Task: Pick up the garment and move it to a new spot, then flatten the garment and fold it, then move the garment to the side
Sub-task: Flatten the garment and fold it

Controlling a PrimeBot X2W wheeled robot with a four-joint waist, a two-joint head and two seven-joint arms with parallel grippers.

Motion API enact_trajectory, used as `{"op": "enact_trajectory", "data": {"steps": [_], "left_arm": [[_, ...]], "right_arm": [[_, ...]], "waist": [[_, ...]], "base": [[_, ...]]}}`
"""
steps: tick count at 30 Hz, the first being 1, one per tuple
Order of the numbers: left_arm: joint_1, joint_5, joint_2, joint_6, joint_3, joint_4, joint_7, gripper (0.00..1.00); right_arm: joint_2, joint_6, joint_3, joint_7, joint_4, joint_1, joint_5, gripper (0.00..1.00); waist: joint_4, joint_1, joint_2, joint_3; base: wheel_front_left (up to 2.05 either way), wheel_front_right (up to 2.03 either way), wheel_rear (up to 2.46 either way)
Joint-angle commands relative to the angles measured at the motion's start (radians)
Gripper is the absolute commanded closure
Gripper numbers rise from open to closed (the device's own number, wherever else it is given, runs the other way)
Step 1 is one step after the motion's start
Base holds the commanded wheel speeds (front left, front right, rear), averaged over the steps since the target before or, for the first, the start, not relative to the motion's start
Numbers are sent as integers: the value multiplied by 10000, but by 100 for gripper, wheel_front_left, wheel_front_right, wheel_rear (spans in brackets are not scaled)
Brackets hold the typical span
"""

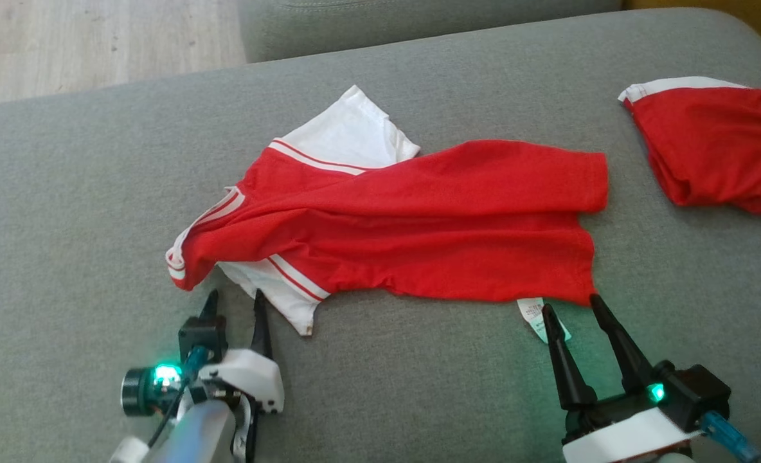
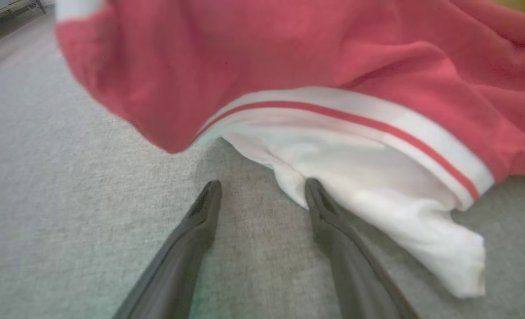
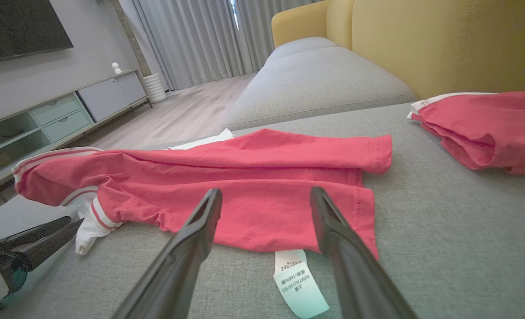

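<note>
1. Garment [image 1: 419, 218]: a red shirt, crumpled at mid sofa cushion [image 1: 65, 218]. Its long axis runs left to right across the head view, hem to the right.
2. Left gripper [image 1: 235, 296]: spread wide and empty, just beside the near white sleeve [image 1: 290, 292].
3. Right gripper [image 1: 571, 303]: spread wide and empty at the hem corner, with the care label [image 1: 533, 314] between its fingers.
4. Bare cushion lies to the left; a second red garment [image 1: 715, 148] occupies the far right.

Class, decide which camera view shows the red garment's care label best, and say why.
The right wrist view: the care label lies close and large between the right gripper's open fingers, print visible. The head view shows it small, beside one finger. The left wrist view faces the garment's white sleeve instead.
</note>
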Motion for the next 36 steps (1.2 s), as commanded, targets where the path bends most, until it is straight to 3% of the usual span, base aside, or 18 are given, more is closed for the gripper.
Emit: {"op": "enact_trajectory", "data": {"steps": [1, 4, 5, 6, 7, 10, 15, 18, 27, 36], "left_arm": [[-332, -76, 85, 92, 243, -71, -32, 0], [-603, -219, 85, 21, 57, 420, -35, 0], [-662, -244, 85, -43, -42, 568, -36, 26], [-704, -286, 85, -135, -155, 696, -30, 73], [-719, -344, 84, -268, -294, 826, 42, 100], [-693, -578, 84, -595, -664, 992, 104, 100], [-494, -842, 84, -630, -780, 480, -22, 100], [-205, -872, 174, -557, -514, -574, -52, 100], [1037, -878, 1141, -202, 421, -4647, -52, 100], [1565, -1082, 1626, 180, 742, -6393, 544, 100]], "right_arm": [[-177, 35, 186, -38, -263, -289, 24, 0], [-165, 35, 169, -38, -248, -296, 21, 0], [-159, 35, 164, -38, -240, -295, 19, 0], [-153, 35, 156, -38, -229, -292, 18, 0], [-145, 35, 145, -38, -218, -286, 16, 0], [-122, 35, 98, -38, -194, -233, 5, 0], [-51, 35, -203, -38, -93, -13, -75, 0], [57, 35, -619, -38, 331, 158, -228, 0], [464, 35, -1843, -38, 2569, -189, -1108, 0], [640, 35, -2494, -38, 4806, -1646, -2093, 0]], "waist": [[-24, 0, 0, 9], [-99, 0, 0, 9], [-114, 0, 0, -4], [-124, 0, 0, -23], [-127, 0, 0, -54], [-95, 0, 0, -179], [142, 0, 0, -438], [381, 0, 0, -585], [1140, 0, 0, -731], [1357, 0, 0, -575]], "base": [[0, 0, 0], [0, 0, 0], [0, 0, 0], [0, 0, 0], [0, 0, 0], [0, 0, 0], [0, 0, 0], [0, 0, 0], [0, 0, 0], [0, 0, 0]]}}
